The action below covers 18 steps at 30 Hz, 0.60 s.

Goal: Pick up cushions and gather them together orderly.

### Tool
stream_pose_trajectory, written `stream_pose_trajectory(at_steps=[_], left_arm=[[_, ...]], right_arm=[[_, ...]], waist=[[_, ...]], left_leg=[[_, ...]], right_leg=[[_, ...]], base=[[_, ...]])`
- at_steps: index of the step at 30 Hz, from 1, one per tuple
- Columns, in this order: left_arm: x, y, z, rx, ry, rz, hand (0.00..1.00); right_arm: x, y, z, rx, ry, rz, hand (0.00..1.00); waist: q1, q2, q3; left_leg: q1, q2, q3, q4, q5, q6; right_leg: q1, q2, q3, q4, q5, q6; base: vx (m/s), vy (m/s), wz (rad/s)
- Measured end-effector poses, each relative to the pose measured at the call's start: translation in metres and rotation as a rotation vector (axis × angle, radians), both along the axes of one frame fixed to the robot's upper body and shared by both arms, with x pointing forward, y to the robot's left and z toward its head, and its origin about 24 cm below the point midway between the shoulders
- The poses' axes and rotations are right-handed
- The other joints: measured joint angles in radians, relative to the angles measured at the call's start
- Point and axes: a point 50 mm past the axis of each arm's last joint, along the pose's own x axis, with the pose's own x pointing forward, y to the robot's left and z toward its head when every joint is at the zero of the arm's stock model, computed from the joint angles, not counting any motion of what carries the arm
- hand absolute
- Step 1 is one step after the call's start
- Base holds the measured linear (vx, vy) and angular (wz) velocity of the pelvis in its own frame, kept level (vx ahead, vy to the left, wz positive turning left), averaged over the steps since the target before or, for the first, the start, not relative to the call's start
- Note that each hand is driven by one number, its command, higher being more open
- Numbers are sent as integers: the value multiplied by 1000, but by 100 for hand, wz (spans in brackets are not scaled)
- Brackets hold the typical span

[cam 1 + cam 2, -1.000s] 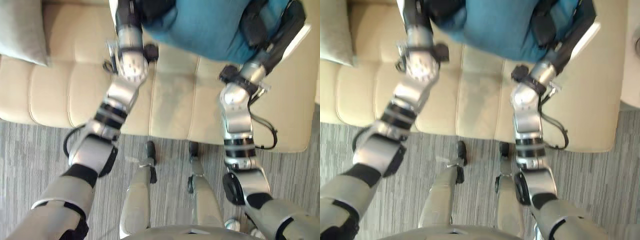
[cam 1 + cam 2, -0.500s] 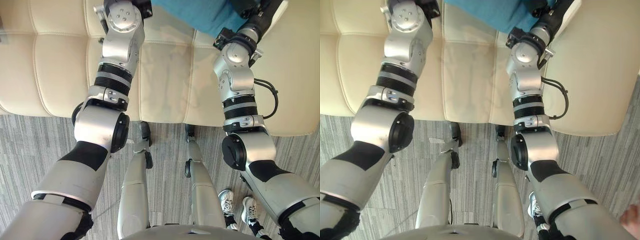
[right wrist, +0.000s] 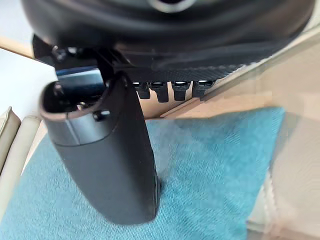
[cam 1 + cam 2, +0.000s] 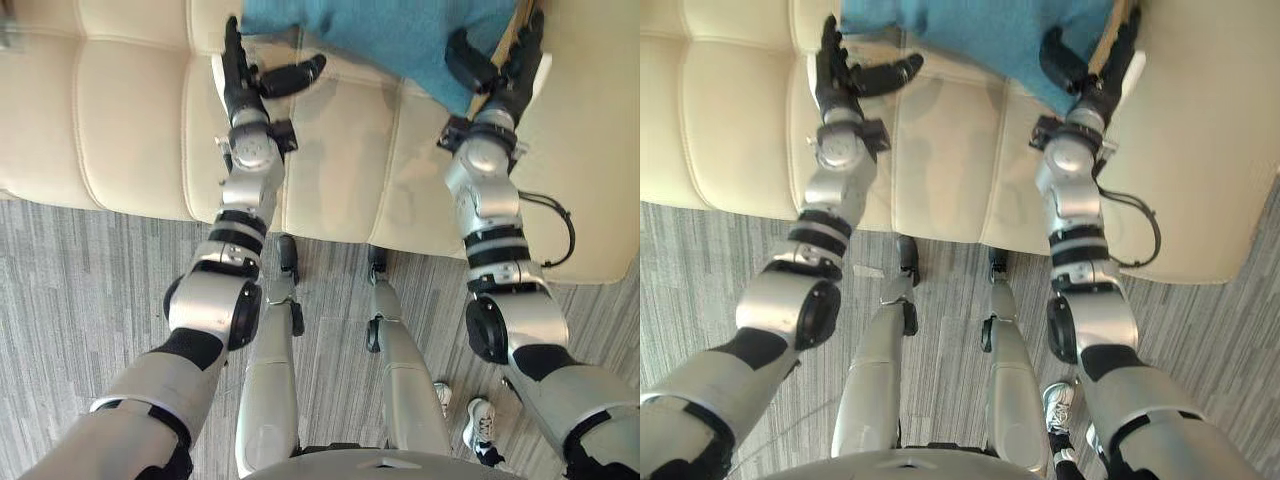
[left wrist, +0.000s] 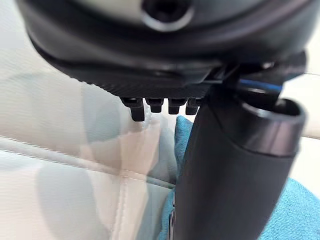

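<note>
A teal cushion (image 4: pixel 390 35) lies on the seat of a cream sofa (image 4: pixel 130 120), at the far middle of the eye views. My left hand (image 4: pixel 243 85) is at the cushion's near left corner, open, fingers straight and thumb stretched along the cushion's near edge. Past that thumb (image 5: pixel 235 165) the left wrist view shows a strip of the teal cushion (image 5: pixel 295 215). My right hand (image 4: pixel 510 75) is open at the cushion's near right corner. Its thumb (image 3: pixel 110 150) reaches over the teal cloth (image 3: pixel 215 165), with its straight fingers beyond the cushion's edge.
The sofa's front edge runs across the view, with grey striped carpet (image 4: pixel 90 290) below it. A wooden strip (image 4: pixel 505 35) shows by the right hand. A person's white shoes (image 4: pixel 480 415) stand on the carpet at the lower right.
One second ago both hands held the teal cushion up between them. Now it lies on the seat and both hands are open at its near corners. The camera has also shifted.
</note>
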Motion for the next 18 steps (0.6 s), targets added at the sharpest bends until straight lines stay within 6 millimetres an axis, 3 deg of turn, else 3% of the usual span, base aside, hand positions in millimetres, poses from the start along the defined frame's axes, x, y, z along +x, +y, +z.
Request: stream_pose_trajectory(at_steps=[5, 8, 11, 14, 17, 18], left_arm=[[-9, 20, -18, 15, 11, 39, 100], [-23, 36, -37, 36, 14, 72, 100], [-40, 45, -48, 44, -9, 82, 100], [-63, 47, -81, 28, 29, 60, 100], [-95, 40, -135, -46, 162, 42, 100], [-111, 36, -161, -74, 244, 30, 100]], right_arm=[[-23, -30, -20, 32, -16, -83, 100], [-53, -53, -29, -5, -73, -146, 100], [-79, -60, -33, -57, -133, -156, 100], [-102, -57, -57, -116, -98, -100, 100], [-120, -46, -98, -132, 41, -28, 100], [-129, -39, -117, -133, 112, 8, 100]], waist=[[11, -2, 1], [18, -3, 1], [20, -5, 0], [24, -10, -5], [32, -10, -34], [38, -10, -54]], left_leg=[[26, 20, -18, -15, 13, -19], [89, 29, -19, -34, 15, -23], [130, 34, -21, -44, 13, -27], [190, 36, -27, -57, 7, -36], [249, 38, -33, -78, 3, -42], [274, 39, -33, -86, -1, -45]], right_leg=[[26, 21, -15, 0, -3, -5], [78, 30, -18, 0, -11, -15], [117, 35, -22, 0, -21, -20], [174, 42, -33, 0, -42, -25], [215, 45, -43, 25, -75, -33], [234, 46, -45, 31, -87, -33]], base=[[58, -23, 4], [72, -20, 0], [72, -14, 1], [78, -3, 6], [118, -2, 7], [124, 4, 3]])
